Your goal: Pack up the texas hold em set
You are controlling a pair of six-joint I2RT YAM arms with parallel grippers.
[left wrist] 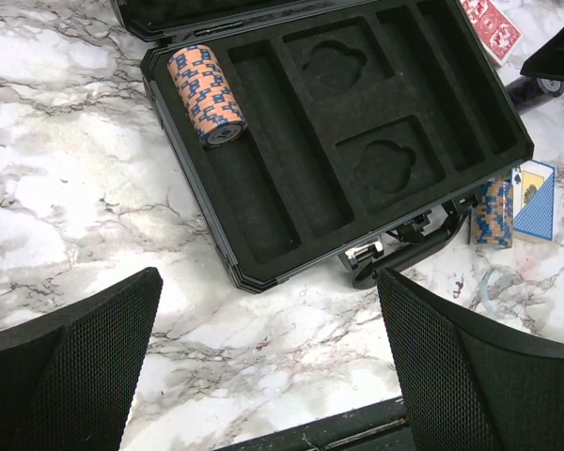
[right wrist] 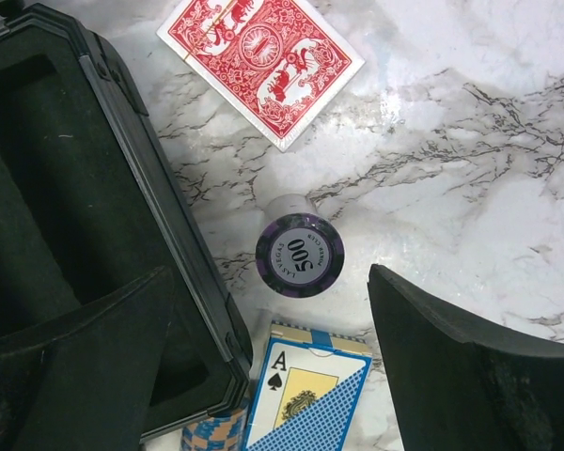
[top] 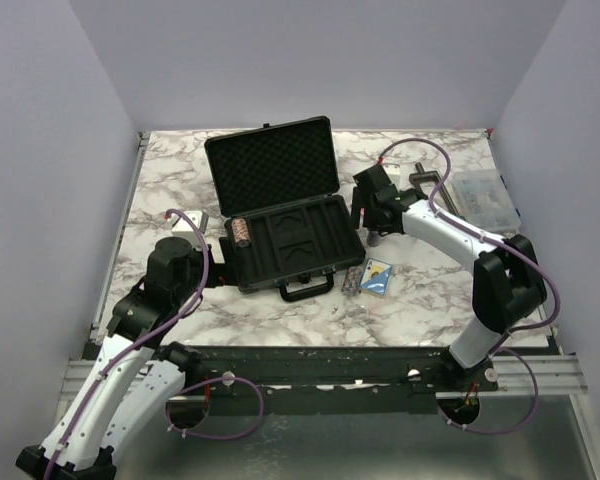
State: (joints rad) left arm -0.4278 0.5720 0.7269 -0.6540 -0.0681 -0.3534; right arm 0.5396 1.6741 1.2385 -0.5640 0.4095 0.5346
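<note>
Presently, the right gripper (right wrist: 268, 272) is standing wide and holding nothing. Its fingers are straddling the purple chip stack (right wrist: 299, 256), which is sitting upright on the table (right wrist: 470, 141), touching neither finger. For a sound grip, it should be centring on the stack and squeezing evenly, lest the chips topple. The red deck (right wrist: 260, 61) is lying ahead of the fingertips and the blue deck (right wrist: 305, 399) back toward the wrist, with the case (right wrist: 183, 244) flanking one finger. The left gripper (left wrist: 268, 282) is hovering wide and empty, beside the case's left end.
</note>
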